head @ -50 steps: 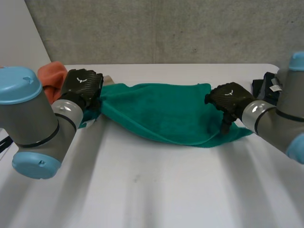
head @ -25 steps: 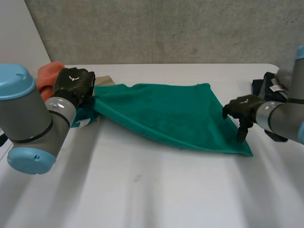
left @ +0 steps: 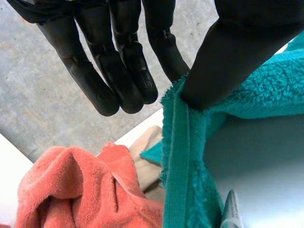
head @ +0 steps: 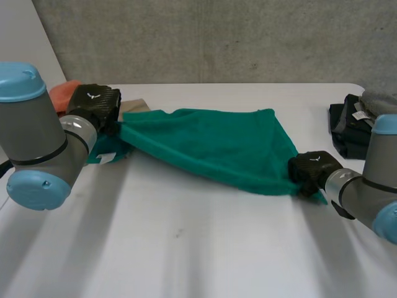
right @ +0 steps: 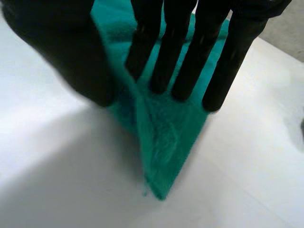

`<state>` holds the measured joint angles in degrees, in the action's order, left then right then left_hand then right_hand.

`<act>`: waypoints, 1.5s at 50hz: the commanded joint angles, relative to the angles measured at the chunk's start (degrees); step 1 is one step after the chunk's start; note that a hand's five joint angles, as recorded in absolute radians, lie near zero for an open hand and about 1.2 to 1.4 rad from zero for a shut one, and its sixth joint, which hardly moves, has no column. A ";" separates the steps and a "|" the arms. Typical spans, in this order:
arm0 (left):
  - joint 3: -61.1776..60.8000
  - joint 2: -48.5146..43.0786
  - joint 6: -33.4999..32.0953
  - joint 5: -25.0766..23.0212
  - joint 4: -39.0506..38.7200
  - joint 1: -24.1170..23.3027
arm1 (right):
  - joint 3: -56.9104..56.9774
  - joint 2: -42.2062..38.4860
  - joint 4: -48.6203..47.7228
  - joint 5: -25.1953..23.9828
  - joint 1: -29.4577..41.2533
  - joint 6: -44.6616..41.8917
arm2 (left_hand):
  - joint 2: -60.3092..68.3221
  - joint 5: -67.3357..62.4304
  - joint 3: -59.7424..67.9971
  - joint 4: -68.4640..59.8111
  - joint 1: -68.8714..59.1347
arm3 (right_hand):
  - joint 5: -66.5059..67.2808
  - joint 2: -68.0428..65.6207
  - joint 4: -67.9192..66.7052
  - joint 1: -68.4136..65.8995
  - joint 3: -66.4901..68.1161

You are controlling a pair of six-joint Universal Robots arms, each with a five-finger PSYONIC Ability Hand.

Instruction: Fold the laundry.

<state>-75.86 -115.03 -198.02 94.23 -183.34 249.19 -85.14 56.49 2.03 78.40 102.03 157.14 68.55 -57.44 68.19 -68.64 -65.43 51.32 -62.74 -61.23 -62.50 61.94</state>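
Note:
A green towel (head: pixel 211 146) hangs stretched across the white table (head: pixel 186 248) between my two hands. My left hand (head: pixel 96 105) holds its left end, lifted off the table. There the thumb (left: pixel 223 61) pinches the hem of the towel (left: pixel 190 166) while the other fingers stay straight beside it. My right hand (head: pixel 313 171) is at the towel's near right corner, low over the table. Its straight fingers (right: pixel 175 47) and thumb close on the towel (right: pixel 166 137), whose pointed tip hangs below them.
An orange cloth (head: pixel 65 93) and a beige cloth (head: pixel 133 105) lie behind my left hand; the orange cloth (left: pixel 71 190) sits just below its fingers. Dark folded clothing (head: pixel 350 127) lies at the table's right edge. A grey wall runs behind the table.
My right hand slid down the towel's right edge to the near corner and closed on it. The left hand drew a little to the left, and the towel spread out taut.

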 commanded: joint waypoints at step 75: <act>-9.04 -8.54 -17.56 -5.81 -19.59 2.70 | 0.26 5.74 -8.71 -2.90 -4.82 -5.34 | 11.45 -12.56 11.81 -11.36 -14.57 | 18.68 -17.26 -18.77 -17.50 18.06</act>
<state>-78.84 -118.95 -211.06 92.08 -200.93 250.91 -76.98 65.18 -6.97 77.05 99.42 156.39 68.72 -57.44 68.26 -68.69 -65.43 58.83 -67.57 -68.38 -65.49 68.26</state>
